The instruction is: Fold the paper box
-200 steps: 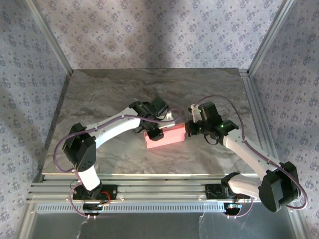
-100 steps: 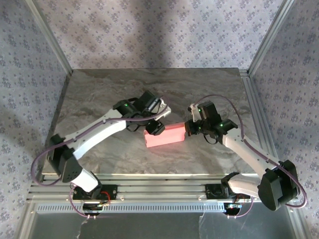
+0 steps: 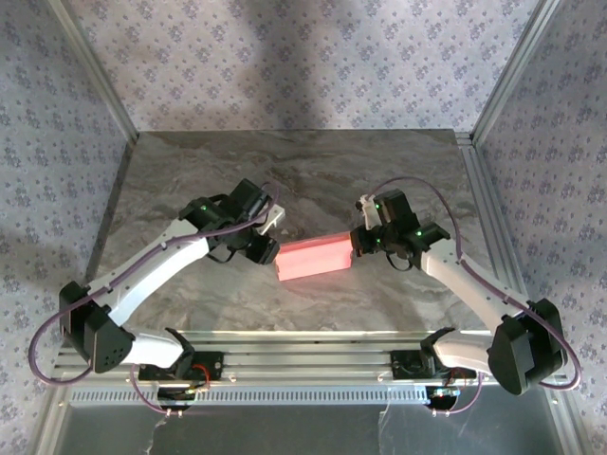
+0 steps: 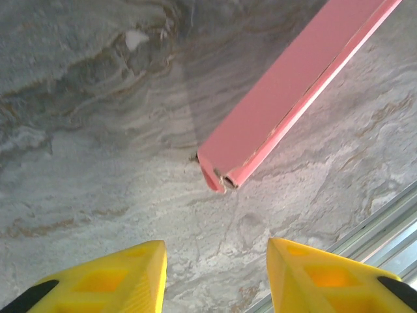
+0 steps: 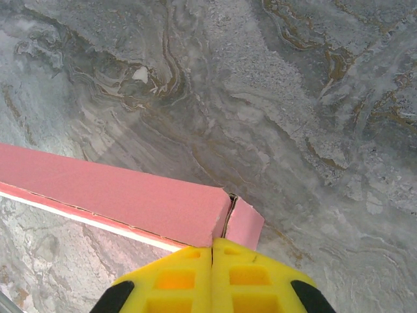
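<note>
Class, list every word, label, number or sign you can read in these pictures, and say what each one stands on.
No text can be read anywhere.
The paper box is plain pink on every face shown. The yellow fingers bear no marking. The marble table and the patterned walls carry no lettering.
</note>
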Motion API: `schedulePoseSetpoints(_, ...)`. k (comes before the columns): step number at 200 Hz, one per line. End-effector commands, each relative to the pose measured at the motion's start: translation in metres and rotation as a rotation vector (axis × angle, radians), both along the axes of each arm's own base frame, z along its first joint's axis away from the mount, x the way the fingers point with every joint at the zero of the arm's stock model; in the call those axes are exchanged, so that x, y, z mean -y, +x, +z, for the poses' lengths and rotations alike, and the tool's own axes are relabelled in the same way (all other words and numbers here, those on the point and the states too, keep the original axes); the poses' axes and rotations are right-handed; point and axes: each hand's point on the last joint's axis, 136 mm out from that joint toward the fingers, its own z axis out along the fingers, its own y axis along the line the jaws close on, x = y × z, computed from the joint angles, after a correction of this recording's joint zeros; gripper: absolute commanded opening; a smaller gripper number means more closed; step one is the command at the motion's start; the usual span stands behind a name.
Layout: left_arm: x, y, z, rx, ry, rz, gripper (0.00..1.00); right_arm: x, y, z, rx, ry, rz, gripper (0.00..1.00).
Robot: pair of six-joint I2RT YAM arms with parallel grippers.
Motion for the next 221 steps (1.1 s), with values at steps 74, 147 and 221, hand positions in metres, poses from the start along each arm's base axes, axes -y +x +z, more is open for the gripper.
schedulePoseSetpoints(74, 0.012, 0.019, -0.015, -0.031, -0.048, 0.046, 0.40, 0.004, -0.012, -0.013, -0.080, -0.049, 0.030, 0.00)
schedulePoseSetpoints(147, 0.025, 0.030, -0.015, -0.031, -0.072, 0.042, 0.33, 0.004, -0.011, -0.013, -0.085, -0.043, 0.029, 0.00)
schedulePoseSetpoints(221, 0.030, 0.031, -0.018, -0.049, -0.081, 0.035, 0.15, 0.003, -0.008, -0.012, -0.086, -0.038, 0.029, 0.00)
